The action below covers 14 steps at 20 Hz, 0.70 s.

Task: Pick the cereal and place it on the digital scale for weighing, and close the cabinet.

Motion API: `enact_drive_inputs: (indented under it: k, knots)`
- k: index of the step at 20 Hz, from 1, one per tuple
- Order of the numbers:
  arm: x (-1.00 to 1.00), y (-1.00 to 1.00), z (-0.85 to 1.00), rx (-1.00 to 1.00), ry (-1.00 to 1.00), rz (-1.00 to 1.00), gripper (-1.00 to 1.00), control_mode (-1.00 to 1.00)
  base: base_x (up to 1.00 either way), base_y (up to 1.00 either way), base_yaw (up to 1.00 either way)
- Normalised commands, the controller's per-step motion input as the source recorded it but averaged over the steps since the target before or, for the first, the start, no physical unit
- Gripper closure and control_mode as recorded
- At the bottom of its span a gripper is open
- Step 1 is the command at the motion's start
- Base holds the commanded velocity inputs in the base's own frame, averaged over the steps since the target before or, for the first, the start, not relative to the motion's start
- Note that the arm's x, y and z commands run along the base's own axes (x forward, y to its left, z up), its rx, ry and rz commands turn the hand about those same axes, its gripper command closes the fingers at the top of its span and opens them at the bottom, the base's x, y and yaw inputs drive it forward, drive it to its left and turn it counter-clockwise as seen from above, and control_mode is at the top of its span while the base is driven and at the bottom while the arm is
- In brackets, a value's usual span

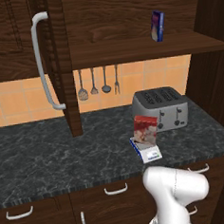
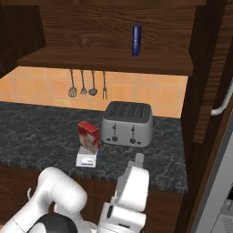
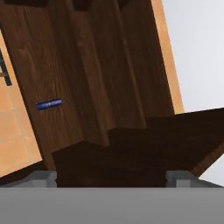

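Note:
The red cereal (image 1: pixel 145 129) (image 2: pixel 89 135) stands upright on the small digital scale (image 1: pixel 149 153) (image 2: pixel 86 159), just left of the toaster on the dark counter. Both doors of the cabinet (image 1: pixel 142 47) stand open: the left door (image 1: pixel 58 66) with its pale handle (image 1: pixel 43 62), and the right door (image 2: pixel 209 68). My gripper (image 3: pixel 111 179) is open, its fingertips (image 3: pixel 41 177) wide apart. It faces the open cabinet from a distance. Whether anything touches, I cannot tell. The arm's hand hangs low by the counter's front edge.
A grey toaster (image 1: pixel 162 107) (image 2: pixel 127 123) sits at the back right of the counter. A slim blue box (image 1: pixel 158 26) (image 2: pixel 136 40) (image 3: pixel 49 104) stands on the cabinet shelf. Utensils (image 1: pixel 93 84) hang on the tiled wall. Drawers (image 1: pixel 115 190) run under the counter.

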Motion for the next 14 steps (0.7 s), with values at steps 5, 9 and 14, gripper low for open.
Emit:
enact_drive_inputs:
  k: [5, 9, 14]
  knots:
    - [0.12, -0.36, 0.0, 0.01, 0.21, -0.03, -1.0, -1.0, 0.0, 0.0, 0.0]
    - [0.03, -0.4, -0.09, 0.01, 0.01, 0.0, -1.0, -1.0, 0.0, 0.0, 0.0]
    - [0.04, -0.47, -0.16, 0.03, 0.01, 0.0, -1.0, -1.0, 0.0, 0.0, 0.0]
